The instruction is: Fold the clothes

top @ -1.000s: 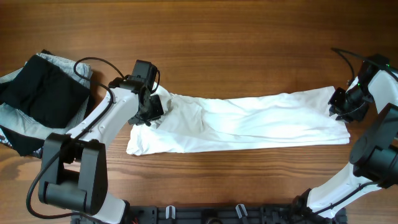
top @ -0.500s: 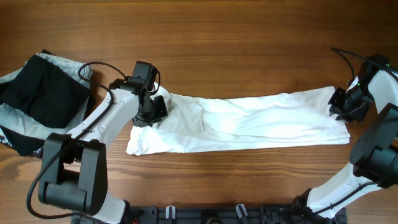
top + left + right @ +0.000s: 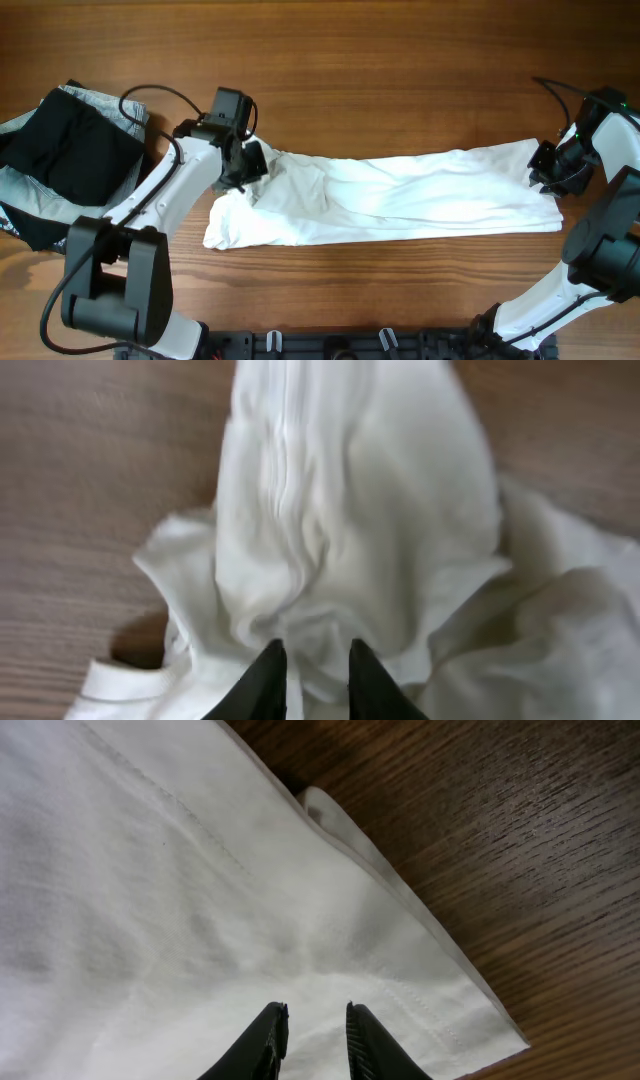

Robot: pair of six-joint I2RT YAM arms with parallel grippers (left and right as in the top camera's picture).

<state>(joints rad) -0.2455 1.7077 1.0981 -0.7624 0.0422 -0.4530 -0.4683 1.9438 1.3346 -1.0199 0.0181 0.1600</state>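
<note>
Dark wood-grain table (image 3: 400, 70), broad plank stretch at 12 o'clock. Soft white shirt (image 3: 400, 200), long wrinkled band across centre. Left gripper (image 3: 250, 168) at 9 o'clock end, right gripper (image 3: 545, 172) at 3 o'clock hem, the 2 part open over fabric.

Left arm (image 3: 165, 195) is extended from 7 o'clock up to 9 o'clock. Left tool (image 3: 245, 165) is part open above the white shirt (image 3: 400, 195), with its fingers (image 3: 262, 685) nearly together. Right arm (image 3: 610, 130) is folded at 3 o'clock, and right tool (image 3: 545, 172) is likewise part open just over the fabric.
</note>
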